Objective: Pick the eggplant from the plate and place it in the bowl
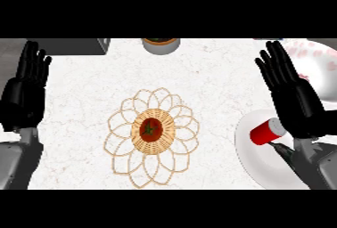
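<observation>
White marble-look tabletop [79, 111] fills my view. Nearest me on the right is a white plate [253, 164], partly under my right forearm. On it lies a red, cup-like thing with a white end [267, 132]; a dark eggplant lies beside it, partly hidden by my right forearm. My right robot hand [289, 95] hangs above that plate's far edge, fingers straight and spread, holding nothing. My left robot hand [25, 93] rests at the left edge, fingers up and straight, also bare.

In the middle sits a woven basket bowl with looped petals [153, 136], and a dark red, green-topped vegetable [150, 128] lies in its centre. That is a tomato, so I judge the placing not yet done; the eggplant is still on the plate, no grasp has begun, and I would need to lower the right hand and curl round it.

Farther off: a dark box [76, 46], a round pot [161, 44], and a white dish [316, 60] at the far right.
</observation>
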{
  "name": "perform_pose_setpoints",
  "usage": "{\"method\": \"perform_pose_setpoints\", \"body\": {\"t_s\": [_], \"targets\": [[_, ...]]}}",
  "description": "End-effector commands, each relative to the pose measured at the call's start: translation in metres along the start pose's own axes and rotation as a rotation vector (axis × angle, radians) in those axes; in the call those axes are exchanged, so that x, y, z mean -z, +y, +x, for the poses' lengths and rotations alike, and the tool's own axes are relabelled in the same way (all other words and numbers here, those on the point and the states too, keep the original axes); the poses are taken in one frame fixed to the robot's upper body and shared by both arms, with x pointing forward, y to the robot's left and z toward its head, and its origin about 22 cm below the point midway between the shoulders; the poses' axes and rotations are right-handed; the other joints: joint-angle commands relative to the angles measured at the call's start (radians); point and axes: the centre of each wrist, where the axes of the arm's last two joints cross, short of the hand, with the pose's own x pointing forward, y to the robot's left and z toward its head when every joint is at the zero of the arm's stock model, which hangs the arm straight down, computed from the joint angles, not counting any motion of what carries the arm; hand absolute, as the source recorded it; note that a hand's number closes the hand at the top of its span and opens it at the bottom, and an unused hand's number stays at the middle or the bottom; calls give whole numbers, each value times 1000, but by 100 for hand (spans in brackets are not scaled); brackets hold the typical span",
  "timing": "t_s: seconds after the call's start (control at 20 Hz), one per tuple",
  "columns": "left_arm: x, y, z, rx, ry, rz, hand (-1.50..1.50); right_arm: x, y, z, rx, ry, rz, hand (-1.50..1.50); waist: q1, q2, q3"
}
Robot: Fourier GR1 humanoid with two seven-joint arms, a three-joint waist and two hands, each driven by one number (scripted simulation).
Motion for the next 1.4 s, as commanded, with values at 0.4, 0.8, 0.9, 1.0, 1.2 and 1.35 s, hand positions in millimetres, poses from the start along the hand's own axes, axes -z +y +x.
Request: {"method": "perform_pose_setpoints", "body": {"t_s": [0.4,0.8,0.9,1.0,1.2,1.35], "targets": [[-30,20,-34,145,202,-30,0,-28,-141,28,-739,374,383,-150,-14,20,-11],[-41,41,-42,145,246,-40,0,-119,-248,22,-706,255,450,-150,-20,3,-8],[-39,28,-39,134,238,-55,0,-122,-252,7,-723,286,443,-150,-2,5,-9],[-31,23,-10,135,221,-78,0,-113,-278,30,-748,306,405,-150,8,5,-8],[-25,25,-13,135,231,-54,0,-76,-267,27,-747,311,414,-150,12,6,-9],[-33,20,-30,142,235,-75,0,-40,-246,46,-774,301,444,-150,13,6,-10]]}}
